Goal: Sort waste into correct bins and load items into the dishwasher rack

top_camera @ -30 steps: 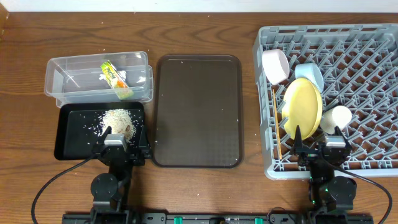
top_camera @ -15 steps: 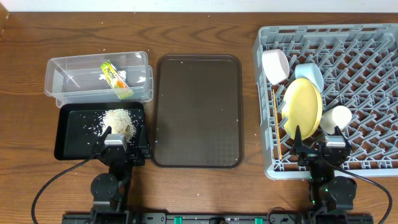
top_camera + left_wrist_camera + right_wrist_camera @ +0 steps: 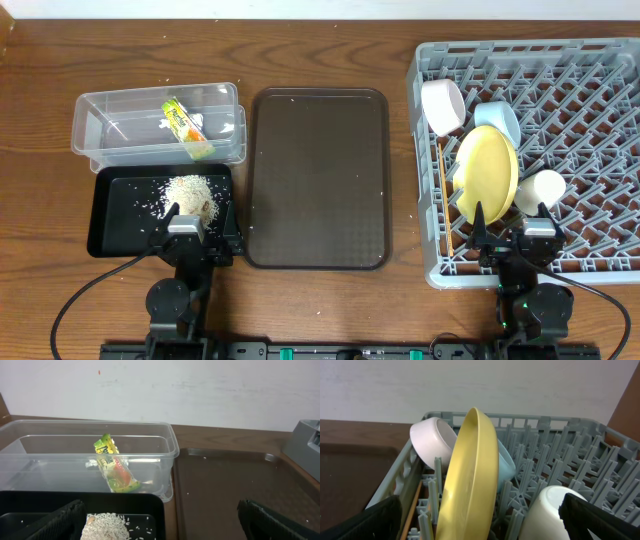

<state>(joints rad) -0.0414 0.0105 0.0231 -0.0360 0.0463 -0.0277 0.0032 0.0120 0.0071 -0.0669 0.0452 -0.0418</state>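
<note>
The snack wrapper [image 3: 186,128] lies in the clear tub [image 3: 100,150]; it also shows in the left wrist view [image 3: 114,465]. The rice scraps [image 3: 190,193] sit in the black tray [image 3: 110,235]. The grey rack [image 3: 600,110] holds the yellow plate [image 3: 487,173] on edge, the white bowl [image 3: 443,105], the light blue bowl [image 3: 499,118], the white cup [image 3: 545,188] and the chopsticks [image 3: 445,195]. My left gripper [image 3: 196,243] is open and empty at the black tray's near edge. My right gripper [image 3: 516,243] is open and empty at the rack's near edge, in front of the plate [image 3: 472,480].
A dark brown serving tray [image 3: 317,178] lies between the bins and the rack. A few loose rice grains lie scattered on the black tray. Bare wooden table runs along the far side and the left.
</note>
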